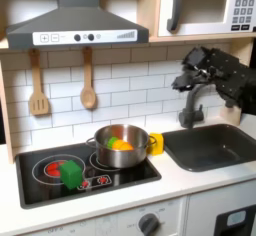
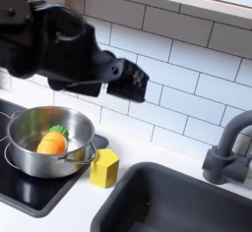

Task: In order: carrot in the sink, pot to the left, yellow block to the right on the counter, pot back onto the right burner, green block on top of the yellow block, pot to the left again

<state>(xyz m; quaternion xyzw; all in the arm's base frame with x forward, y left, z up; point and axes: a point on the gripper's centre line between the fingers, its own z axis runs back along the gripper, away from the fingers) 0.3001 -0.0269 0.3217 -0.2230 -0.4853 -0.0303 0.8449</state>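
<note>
The steel pot [image 1: 121, 147] [image 2: 41, 145] stands on the right burner [image 1: 100, 161] of the black cooktop. The orange carrot [image 1: 119, 143] [image 2: 51, 142] lies inside it. Beside the pot, on the cream counter [image 1: 185, 178], the yellow block [image 1: 155, 143] [image 2: 104, 167] sits between pot and sink [image 1: 215, 146] [image 2: 177, 204]. The green block [image 1: 71, 173] rests on the left burner. My gripper [image 1: 186, 79] [image 2: 140, 82] hangs in the air above the faucet, well above and apart from the pot. Its jaws are too dark to read, and I see nothing in them.
A dark curved faucet [image 1: 190, 105] [image 2: 230, 153] rises behind the sink, just under my arm. A wooden spatula [image 1: 38, 85] and spoon [image 1: 88, 80] hang on the tiled wall. A range hood [image 1: 75, 25] overhangs the cooktop [image 1: 40, 188]. A microwave [image 1: 205, 7] is at upper right.
</note>
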